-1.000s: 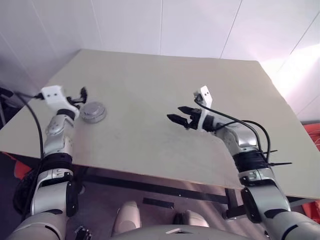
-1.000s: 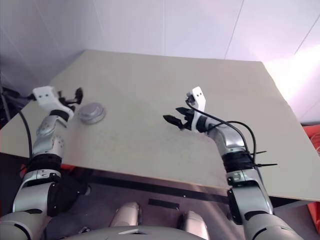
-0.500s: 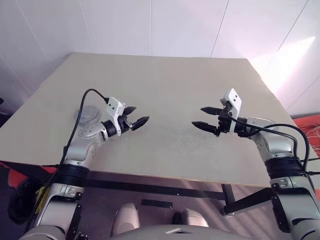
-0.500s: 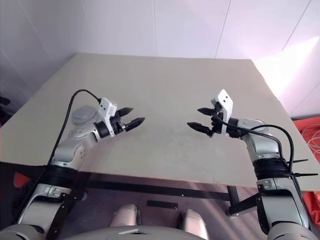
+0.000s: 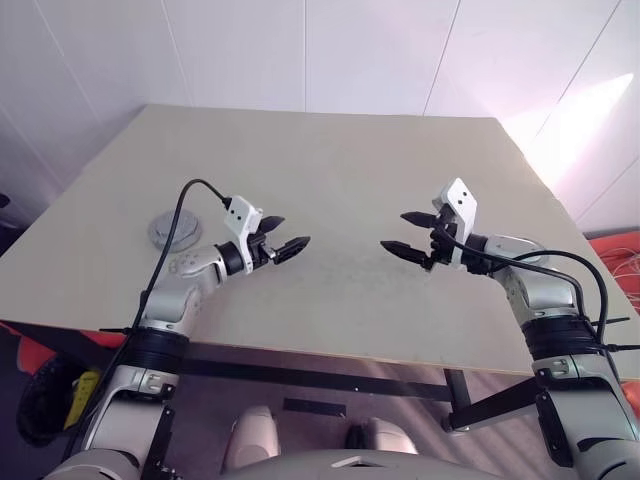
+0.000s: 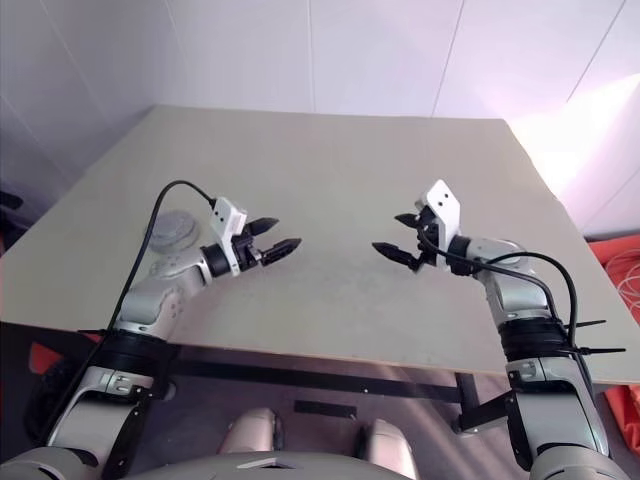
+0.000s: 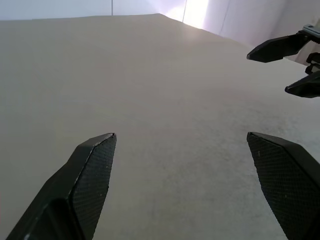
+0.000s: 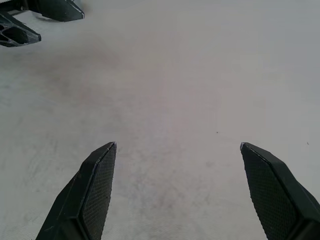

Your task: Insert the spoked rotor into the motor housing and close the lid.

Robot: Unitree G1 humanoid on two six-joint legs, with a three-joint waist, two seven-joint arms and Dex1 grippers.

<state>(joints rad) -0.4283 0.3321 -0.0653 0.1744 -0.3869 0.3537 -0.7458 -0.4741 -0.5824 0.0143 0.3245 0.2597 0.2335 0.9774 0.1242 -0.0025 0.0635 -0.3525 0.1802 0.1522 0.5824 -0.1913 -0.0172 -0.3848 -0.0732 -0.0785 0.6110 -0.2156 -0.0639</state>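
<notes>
The motor housing [image 5: 158,235] lies on the left of the table as a flat round grey disc. The lid seems to lie shut on top of it, and no copper windings show. The spoked rotor is out of view. My left gripper [image 5: 292,232] hovers open over the table's middle, right of the housing and apart from it, with nothing between its fingers. Facing it from the right, my right gripper [image 5: 394,232] is open and empty too. Each wrist view shows its own spread fingers [image 7: 95,170] [image 8: 95,180] over bare table, with the other gripper far off.
The beige table [image 5: 340,160] is bare between and beyond the grippers. White walls stand behind it. A black cable [image 5: 190,190] arcs from my left wrist over the housing's area. The table's front edge runs just below both forearms.
My left arm has swung from beside the housing to the right, toward the table's middle, its gripper turning to face the right one. The right gripper shifted slightly right. The camera view also shifted.
</notes>
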